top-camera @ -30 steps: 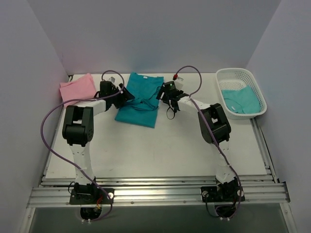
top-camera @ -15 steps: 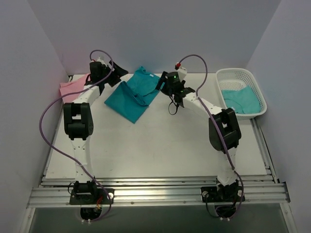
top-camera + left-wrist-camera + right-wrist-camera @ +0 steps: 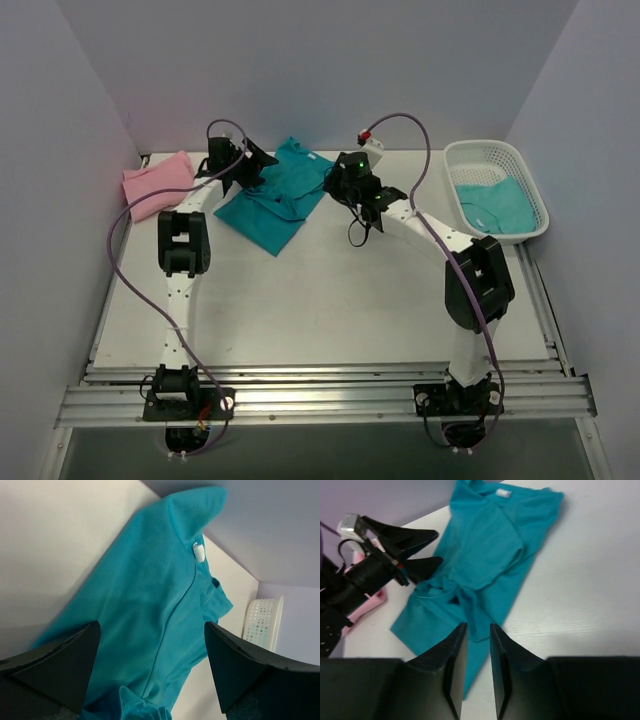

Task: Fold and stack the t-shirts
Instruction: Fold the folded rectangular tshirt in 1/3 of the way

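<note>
Table (image 3: 330,300): white, carries everything noted below.

Teal t-shirt (image 3: 275,200): lies on the table between the 2 grippers, skewed to the table edges, partly folded over itself and creased. In the left wrist view it (image 3: 150,610) fills the space directly under and ahead of the jaws. In the right wrist view it (image 3: 485,560) lies below and ahead of the fingertips.

Basket (image 3: 500,150): white mesh, well apart from the right gripper on its outer side, at the table's right edge. It (image 3: 262,620) shows far ahead of the left gripper, beyond the shirt.

Second teal t-shirt (image 3: 497,208): bunched inside the basket.

Pink t-shirt (image 3: 158,180): folded, on the outer side of the left gripper, near it but not touching, by the left wall.

Left gripper (image 3: 258,165): over the teal t-shirt's far-left edge. Jaws spread wide (image 3: 150,630), nothing between them, cloth visible below. Whether the fingertips touch the cloth, I cannot tell. The right wrist view confirms the wide spread (image 3: 439,546).

Right gripper (image 3: 338,188): at the opposite edge of the same shirt. Jaws drawn in to 1 slim gap (image 3: 477,627), nothing clamped, shirt visible through the gap below.

Label (image 3: 199,552) (image 3: 503,493): small, white, at the shirt's collar, ahead of both grippers.
</note>
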### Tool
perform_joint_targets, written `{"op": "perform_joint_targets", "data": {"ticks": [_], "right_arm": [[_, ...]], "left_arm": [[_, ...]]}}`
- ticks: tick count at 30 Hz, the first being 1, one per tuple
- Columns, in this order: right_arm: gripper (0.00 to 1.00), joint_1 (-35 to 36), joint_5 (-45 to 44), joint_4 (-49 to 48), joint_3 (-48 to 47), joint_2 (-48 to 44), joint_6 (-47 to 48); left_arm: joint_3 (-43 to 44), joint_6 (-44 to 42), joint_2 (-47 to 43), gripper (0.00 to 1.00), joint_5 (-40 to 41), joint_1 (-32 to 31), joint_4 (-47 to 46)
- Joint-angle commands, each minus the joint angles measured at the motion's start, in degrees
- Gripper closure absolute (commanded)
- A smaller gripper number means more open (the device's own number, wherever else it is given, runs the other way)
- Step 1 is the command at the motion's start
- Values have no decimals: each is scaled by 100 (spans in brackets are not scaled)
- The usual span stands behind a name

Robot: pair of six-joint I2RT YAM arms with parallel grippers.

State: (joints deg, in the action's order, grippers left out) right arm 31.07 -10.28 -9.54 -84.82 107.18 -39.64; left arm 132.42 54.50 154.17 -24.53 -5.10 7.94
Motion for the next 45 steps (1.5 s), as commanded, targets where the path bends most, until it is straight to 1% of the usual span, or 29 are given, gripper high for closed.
{"op": "perform_joint_targets", "data": {"ticks": [1, 3, 4, 5, 6, 7, 9, 10, 14, 18, 23, 28, 44, 45], "right_arm": [[83, 557, 185, -268, -254, -162, -9], [95, 864, 289, -215, -482, 135, 0], [100, 944, 342, -189, -736, 250, -18], [100, 1006, 395, -180, -834, 469, -79], [100, 1093, 448, -197, -922, 584, -114], [100, 1146, 535, -206, -1071, 681, -149], [100, 1269, 545, -215, -1203, 970, -211], [100, 1305, 562, -206, -1300, 1041, -237], [100, 1437, 642, -285, -1283, 1419, -378], [100, 1490, 677, -417, -1169, 1727, -475], [100, 1385, 729, -400, -1423, 2271, -475], [100, 1261, 844, -250, -1924, 2712, -413], [100, 796, 967, -294, -2320, 3274, -404], [100, 769, 1150, -303, -2364, 3301, -404]], "left_arm": [[-970, -299, -1719, 6, 124, 97, -906], [-1532, -396, -2100, 6, 124, 263, -979], [-1657, -431, -2388, 6, 107, 316, -979], [-1797, -466, -2548, 6, 72, 369, -988], [-2121, -562, -2680, 6, 89, 448, -1014], [-2263, -624, -2960, 6, 115, 475, -1075], [-2492, -773, -3164, 6, 186, 484, -1076], [-2658, -792, -3295, 6, 168, 667, -1119], [-2976, -704, -3446, 6, -7, 844, -1269], [-3415, -651, -3648, 6, -95, 897, -1611], [-3951, -616, -3911, 6, -174, 888, -1989], [-4207, -677, -4096, 6, -192, 888, -2095], [-4558, -809, -4281, 6, -192, 897, -2280], [-4567, -827, -4290, 6, -183, 906, -2280]]}}
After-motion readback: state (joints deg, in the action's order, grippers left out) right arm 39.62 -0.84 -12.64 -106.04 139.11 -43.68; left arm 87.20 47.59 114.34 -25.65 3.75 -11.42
